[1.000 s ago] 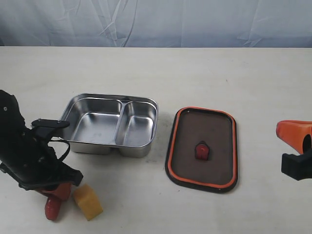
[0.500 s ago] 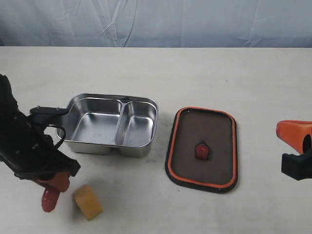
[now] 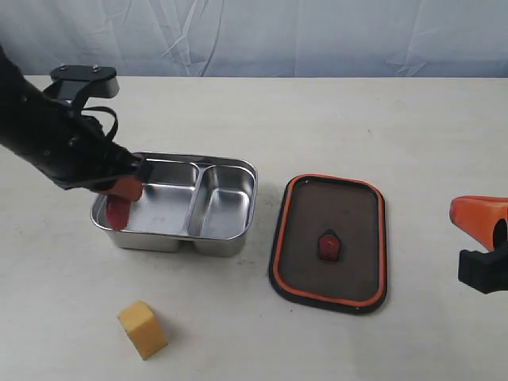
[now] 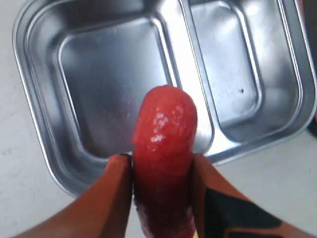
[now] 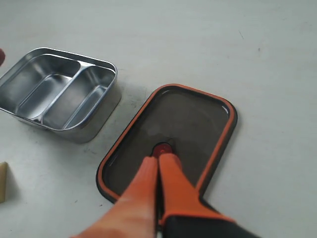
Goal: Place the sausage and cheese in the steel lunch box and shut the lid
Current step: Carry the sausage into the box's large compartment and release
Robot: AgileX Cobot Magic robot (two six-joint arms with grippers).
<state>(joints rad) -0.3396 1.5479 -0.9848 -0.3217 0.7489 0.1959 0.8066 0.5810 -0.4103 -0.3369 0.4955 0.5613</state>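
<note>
Pale tabletop; left claw pinches the sausage over the steel lunch box; right claw pressed together

Bright, even light; soft short shadows on the worktop. White glare streaks the box; the sausage close-up looks slightly soft

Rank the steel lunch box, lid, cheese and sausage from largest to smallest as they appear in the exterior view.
1. steel lunch box and lid: roughly alike, too close to rank
2. cheese
3. sausage, partly hidden, so this last placing is unsure
</note>
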